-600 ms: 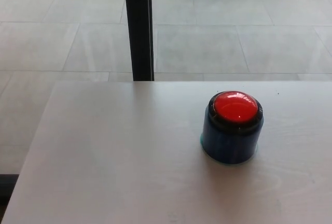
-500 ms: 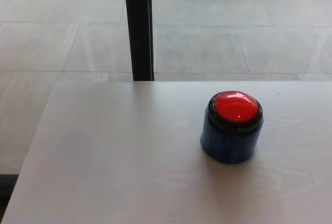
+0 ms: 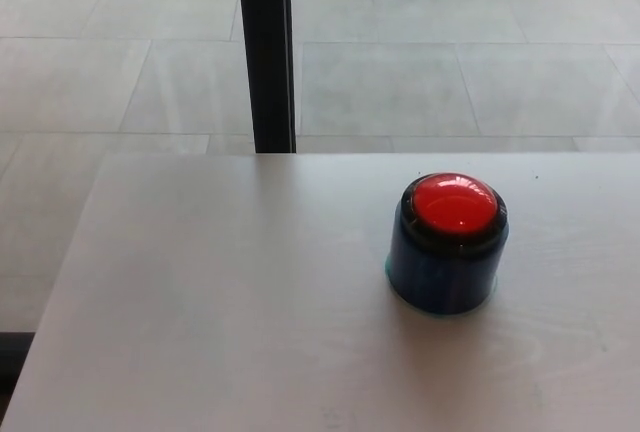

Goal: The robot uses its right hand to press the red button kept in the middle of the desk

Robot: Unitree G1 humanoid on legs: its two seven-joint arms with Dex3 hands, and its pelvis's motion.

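1. Neither robot hand appeared in the head view, so whether their fingers were apart or together could not be told.
2. The red button (image 3: 455,203) sat at about 4 o'clock from the picture's centre, right of the middle of the table (image 3: 220,312).
3. The button's glossy red dome faced upward and carried a pale reflection on its surface.
4. The dome was seated in a black collar atop a dark blue cylindrical housing (image 3: 442,277), which stood upright on the table.
5. A thin teal edge showed at the base of the housing where it met the table.
6. The table surface was pale, with a faint wood grain; its far edge ran across the picture toward 12 o'clock.
7. A black vertical post (image 3: 266,52) rose beyond the far edge at about 11 o'clock from the button.
8. Grey tiled floor (image 3: 450,72) lay behind the table and past its left edge.
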